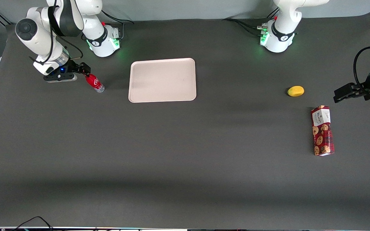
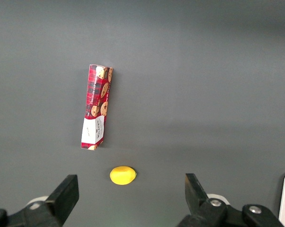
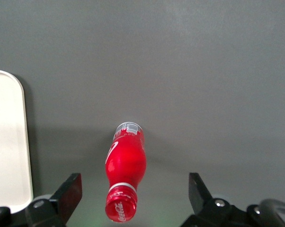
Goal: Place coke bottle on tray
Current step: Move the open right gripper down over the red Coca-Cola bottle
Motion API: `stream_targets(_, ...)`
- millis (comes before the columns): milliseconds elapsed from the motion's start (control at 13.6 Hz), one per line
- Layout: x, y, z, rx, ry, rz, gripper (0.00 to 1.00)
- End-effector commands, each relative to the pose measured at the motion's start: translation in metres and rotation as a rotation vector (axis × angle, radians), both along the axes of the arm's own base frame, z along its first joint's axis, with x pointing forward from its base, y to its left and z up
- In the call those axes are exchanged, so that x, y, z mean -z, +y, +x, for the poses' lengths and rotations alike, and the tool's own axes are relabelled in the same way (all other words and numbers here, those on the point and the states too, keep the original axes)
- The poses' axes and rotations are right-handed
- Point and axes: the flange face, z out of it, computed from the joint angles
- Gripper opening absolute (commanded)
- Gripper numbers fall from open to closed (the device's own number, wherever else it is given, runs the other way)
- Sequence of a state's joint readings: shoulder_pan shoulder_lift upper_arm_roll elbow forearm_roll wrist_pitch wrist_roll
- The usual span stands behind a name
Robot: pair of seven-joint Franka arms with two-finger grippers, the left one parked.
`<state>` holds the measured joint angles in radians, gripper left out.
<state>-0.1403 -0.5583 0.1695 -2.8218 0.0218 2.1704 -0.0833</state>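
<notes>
**Operator:** Where is the bottle [image 1: 95,83], taking the tray [image 1: 162,80] as reference?

**Technician:** The bottle stands on the table [image 1: 185,160] just beside the tray, toward the working arm's end, apart from the rim. It is not on the tray. The tray carries nothing.

**Operator:** State of the gripper [image 1: 83,68]?

**Technician:** Spread, holding nothing. In the right wrist view the two fingers [image 3: 69,191] sit wide apart with the bottle [image 3: 125,174] between them and clear gaps on each side. No contact is visible.

**Operator:** Which way does the bottle lie from the gripper?

**Technician:** The red cap points at the wrist camera and the clear base rests on the table, so the long axis runs roughly along the gripper's approach line. The cap sits just under the gripper. The bottle appears slightly off centre, nearer the finger on the tray's side.

**Operator:** What does the coming move depend on?

**Technician:** In my judgement, on lowering along that axis until the fingers bracket the neck or body, then closing. The carry then runs sideways from the bottle toward the tray, a short path. A tall slim bottle may tip if one finger touches first.
</notes>
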Motion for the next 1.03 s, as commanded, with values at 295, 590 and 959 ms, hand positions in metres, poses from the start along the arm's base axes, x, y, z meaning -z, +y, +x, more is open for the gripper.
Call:
stream_targets(295, 0.02, 0.01, -0.019, 0.003, 0.022, 0.019, 1.0)
stream_targets(590, 0.031, 0.009, -0.024, 0.015, 0.052, 0.031, 1.0)
stream_targets(959, 0.038, 0.01, -0.028, 0.029, 0.073, 0.045, 0.99)
